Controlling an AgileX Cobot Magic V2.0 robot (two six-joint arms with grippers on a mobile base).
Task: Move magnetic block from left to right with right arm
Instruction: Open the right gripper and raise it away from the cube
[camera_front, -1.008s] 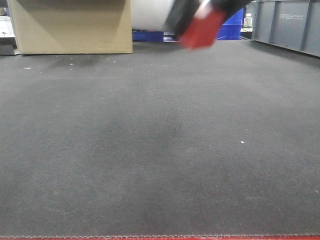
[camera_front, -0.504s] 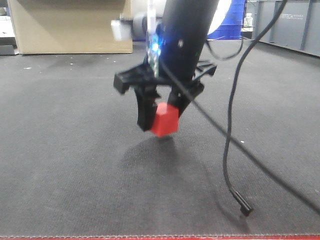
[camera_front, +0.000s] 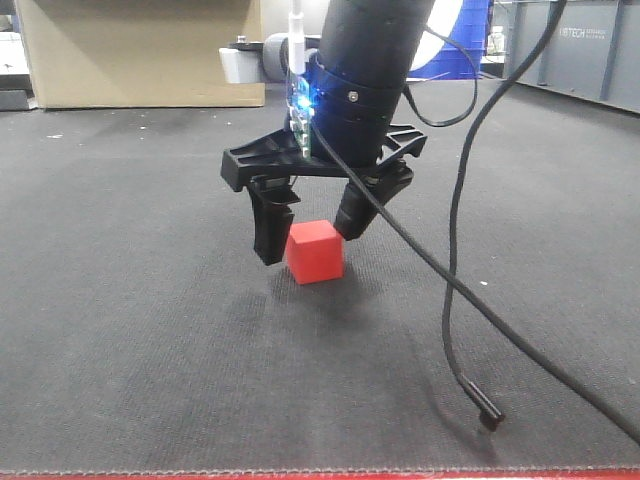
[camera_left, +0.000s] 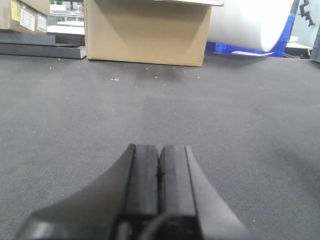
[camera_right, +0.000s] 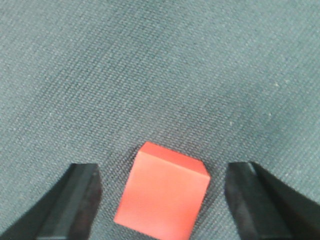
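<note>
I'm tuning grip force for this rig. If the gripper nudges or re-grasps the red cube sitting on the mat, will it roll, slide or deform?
The magnetic block has flat faces and sharp edges, so it should sit still rather than roll. It looks rigid, unlikely to deform. The woven mat probably resists sliding. The right gripper stands open around it.

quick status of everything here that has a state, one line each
magnetic block: resting on the mat, upright, between the right gripper's fingers, touched by neither
right gripper: open, fingers apart either side of the block
left gripper: shut, pads pressed together, holding nothing
cardboard box: standing on the mat at the back
loose cable: hanging from the right arm, its end lying on the mat
</note>
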